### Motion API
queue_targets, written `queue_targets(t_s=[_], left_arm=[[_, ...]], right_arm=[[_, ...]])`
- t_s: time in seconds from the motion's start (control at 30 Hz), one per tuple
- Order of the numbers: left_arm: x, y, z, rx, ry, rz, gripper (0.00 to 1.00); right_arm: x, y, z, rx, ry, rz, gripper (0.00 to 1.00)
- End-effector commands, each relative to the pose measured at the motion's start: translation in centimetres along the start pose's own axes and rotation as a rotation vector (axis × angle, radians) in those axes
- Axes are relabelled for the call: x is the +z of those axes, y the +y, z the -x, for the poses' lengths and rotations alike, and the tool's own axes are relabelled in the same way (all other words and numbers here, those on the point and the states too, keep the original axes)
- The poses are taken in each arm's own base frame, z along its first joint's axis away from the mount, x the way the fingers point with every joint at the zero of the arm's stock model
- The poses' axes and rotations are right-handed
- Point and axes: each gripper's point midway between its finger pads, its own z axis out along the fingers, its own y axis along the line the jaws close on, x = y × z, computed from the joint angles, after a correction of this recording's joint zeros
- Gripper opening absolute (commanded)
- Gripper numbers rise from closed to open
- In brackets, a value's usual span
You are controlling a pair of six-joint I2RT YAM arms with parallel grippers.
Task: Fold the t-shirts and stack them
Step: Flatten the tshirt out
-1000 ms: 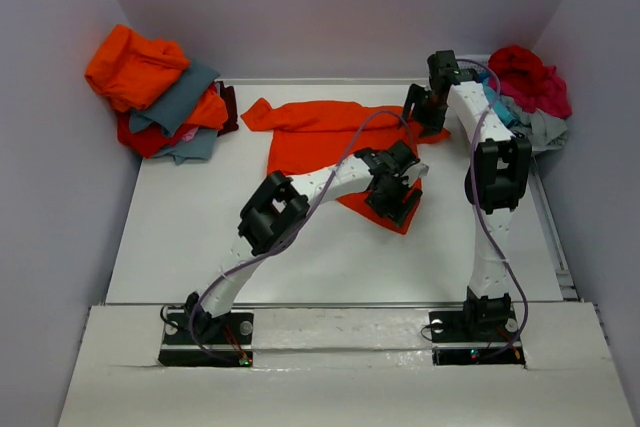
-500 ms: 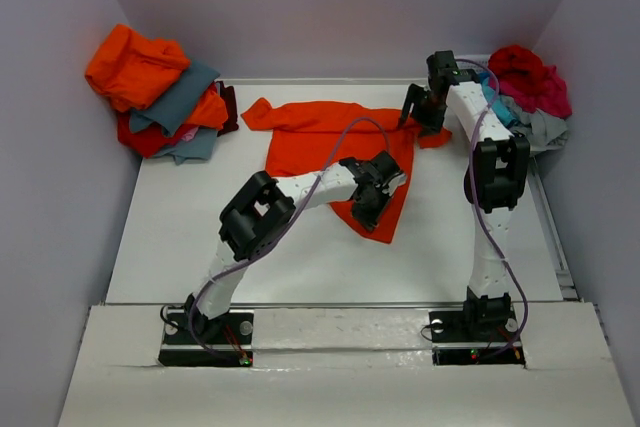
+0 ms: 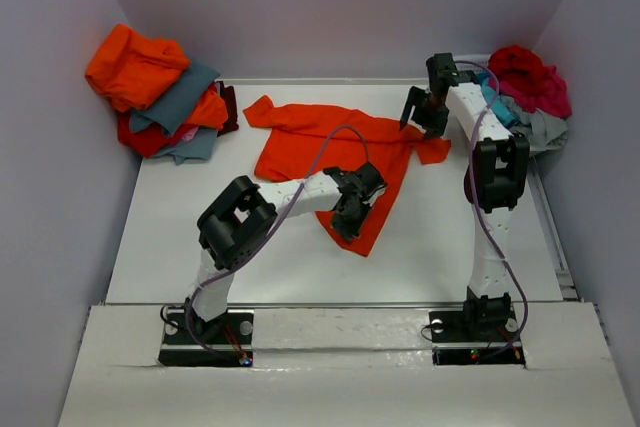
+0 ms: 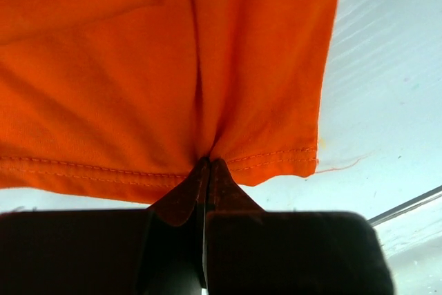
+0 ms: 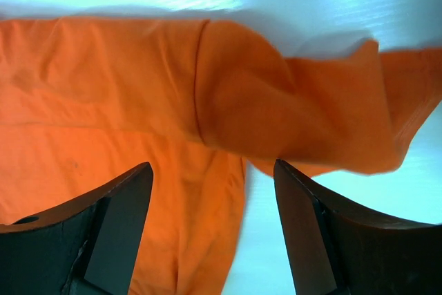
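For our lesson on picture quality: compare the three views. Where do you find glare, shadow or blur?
Top view: even light, sharp, faint shadows on the table. Left wrist view: orange t-shirt crisp to its hem stitching, left gripper a dark shape pinching it, glare streaks at right. Right wrist view: right gripper dark, soft-edged, open; glare whitens the table at top.

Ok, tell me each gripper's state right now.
Left gripper: shut on the hem of the orange t-shirt.
Right gripper: open, holding nothing, above the same shirt's sleeve.
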Motion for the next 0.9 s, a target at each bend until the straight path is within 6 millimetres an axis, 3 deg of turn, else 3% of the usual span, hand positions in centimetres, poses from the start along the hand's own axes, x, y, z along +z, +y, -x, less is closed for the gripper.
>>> queue_targets(t_s=[0.0, 0.07, 0.1, 0.17, 0.2, 0.27, 0.3, 0.4, 0.6, 0.67, 0.87], left_arm=[[-0.7, 3.5, -6.7, -0.065, 0.137, 0.143, 0.06], [-1.7, 3.7, -7.7, -0.093, 0.122, 0.140, 0.06], [-1.6, 4.2, -9.4, -0.120, 0.148, 0.154, 0.06], [-2.5, 4.4, -10.4, -0.165, 0.132, 0.155, 0.06], [-2.4, 5.0, -12.1, -0.186, 0.161, 0.169, 0.06], [-3.4, 5.0, -13.2, -0.221, 0.145, 0.153, 0.06], [-3.3, 5.4, -14.6, -0.241, 0.165, 0.164, 0.06], [-4.3, 6.1, -15.8, -0.285, 0.152, 0.193, 0.06], [-5.8, 7.5, -18.8, -0.356, 0.178, 0.261, 0.06], [-6.1, 6.9, -19.0, -0.394, 0.170, 0.229, 0.06], [-6.0, 6.9, -19.2, -0.409, 0.187, 0.236, 0.06]], right_arm=[[-2.1, 0.3, 0.9, -0.028, -0.059, -0.004, 0.77], [-2.0, 0.3, 0.8, -0.028, -0.055, -0.003, 0.77], [-2.0, 0.3, 0.8, -0.028, -0.053, 0.001, 0.76], [-1.8, 0.6, 0.5, -0.027, -0.039, 0.022, 0.76], [-1.8, 0.9, 0.5, -0.028, -0.038, 0.035, 0.76], [-1.9, 1.5, 0.4, -0.033, -0.029, 0.070, 0.77], [-1.9, 1.8, 0.4, -0.035, -0.027, 0.084, 0.76], [-1.8, 3.1, 0.3, -0.045, -0.003, 0.156, 0.76], [-0.8, 7.7, -2.1, -0.130, 0.067, 0.279, 0.76], [-0.4, 8.6, -2.7, -0.145, 0.085, 0.298, 0.76], [0.1, 14.6, -7.3, -0.254, 0.158, 0.402, 0.76]])
